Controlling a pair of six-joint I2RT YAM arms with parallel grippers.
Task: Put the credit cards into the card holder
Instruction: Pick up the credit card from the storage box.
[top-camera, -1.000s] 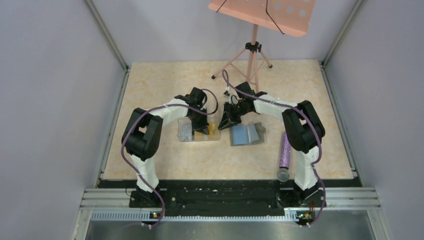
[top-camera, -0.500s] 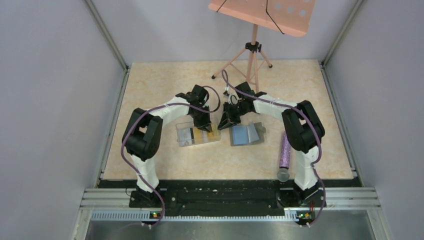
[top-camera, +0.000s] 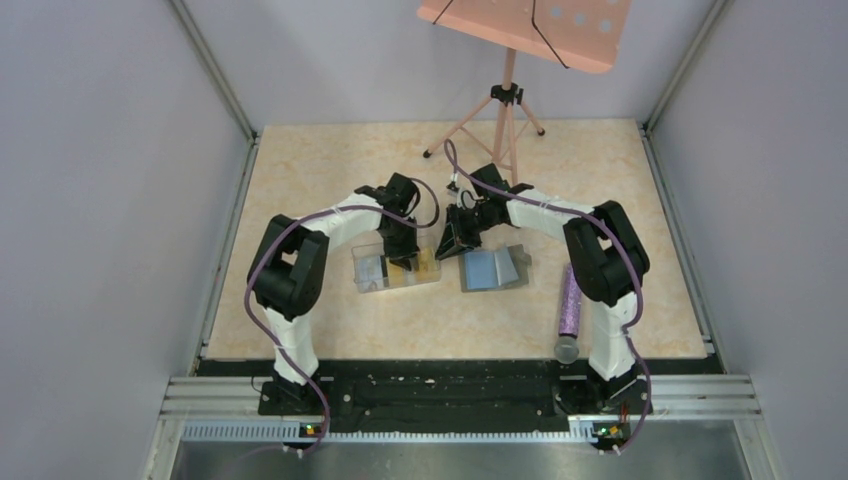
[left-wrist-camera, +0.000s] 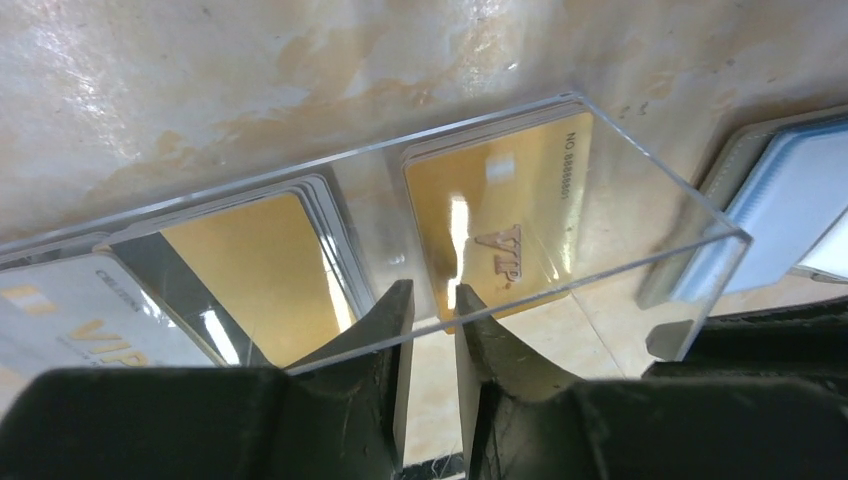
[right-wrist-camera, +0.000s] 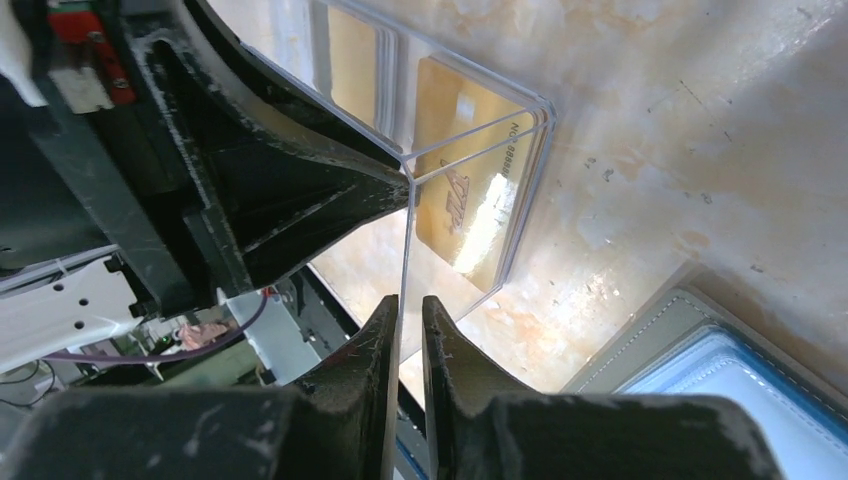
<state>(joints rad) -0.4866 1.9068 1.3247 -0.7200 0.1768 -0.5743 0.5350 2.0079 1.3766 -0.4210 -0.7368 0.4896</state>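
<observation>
Both arms are converging on the clear rectangular plastic box (top-camera: 384, 270), which is sitting left of centre on the beige marbled table (top-camera: 320, 170).

- Thin gold and whitish plastic credit cards (left-wrist-camera: 500, 230) are lying flat inside the box in stacks. None is being lifted.
- The dark-grey folding card holder (top-camera: 492, 268) is lying open just right of the box, with pale blue showing inside it.
- My reading: the box is being steadied from two sides so it isn't sliding while a card is worked out. The holder is lying spread close by to keep the carry short.

Left gripper (left-wrist-camera: 430, 295):
- Its fingers (left-wrist-camera: 385, 340) are side by side at one long wall of the box with a narrow gap between them.
- I cannot tell whether the pads are pressing the wall or just clearing it.
- It is carrying no card.

Right gripper (right-wrist-camera: 405, 305):
- Its fingers (right-wrist-camera: 445, 340) are standing almost together.
- They are pinching the box's wall at the corner nearest the card holder.
- It is touching no card either.
</observation>
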